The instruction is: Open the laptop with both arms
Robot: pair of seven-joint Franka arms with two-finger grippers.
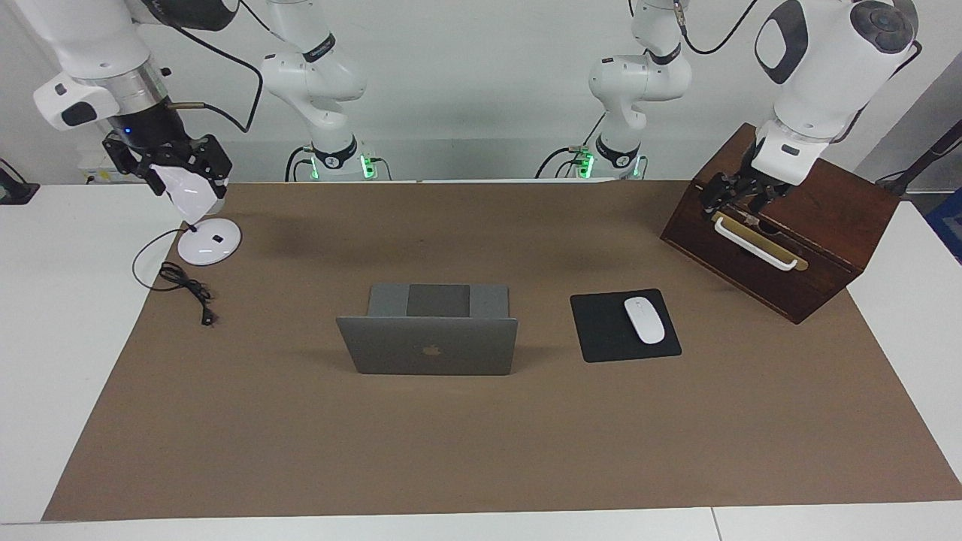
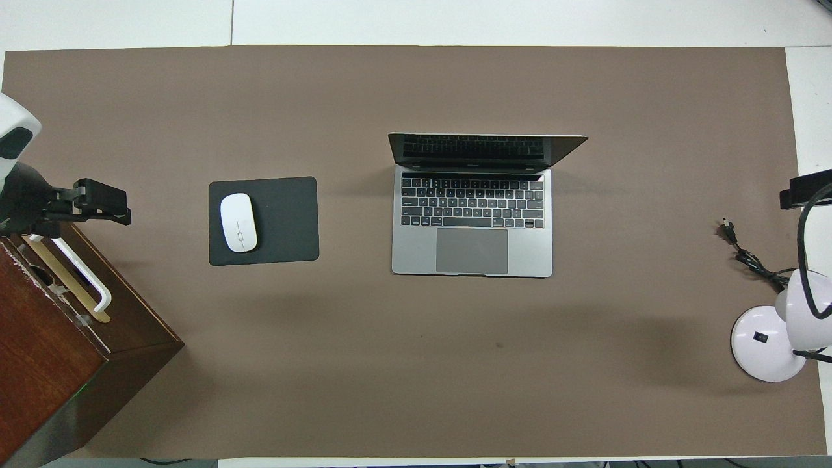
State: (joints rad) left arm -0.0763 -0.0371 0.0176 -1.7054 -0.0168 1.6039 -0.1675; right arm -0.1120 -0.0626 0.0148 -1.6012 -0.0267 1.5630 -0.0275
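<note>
i am two white arms at a counter (image 1: 75,361) covered by a brown mat (image 2: 390,364). my left end effector (image 1: 740,197) hangs over the wooden box (image 1: 819,248) at the left arm's end of the counter, above its white handle (image 1: 755,244); its fingers stand apart and hold nothing. my right end effector (image 1: 169,161) hangs over the white desk lamp (image 1: 203,225) at the right arm's end; it is open.

between the box and the laptop (image 2: 473,205) lies a black mouse pad (image 2: 286,221) with a white mouse (image 2: 238,222) on it, just beside the laptop but apart from it. a black cord (image 2: 747,257) trails from the lamp, well apart from the laptop.

the mat is bare on the stretch nearer to the robots than the laptop, and on the wide stretch farther from them, up to the mat's edge. white counter shows past the mat at both ends.

the laptop sits at the middle of the mat, already open. its lid stands upright with the logo facing away from the robots, and the keyboard and trackpad face them. its long axis runs from one arm's end of the counter to the other, square with the mat's edges.
</note>
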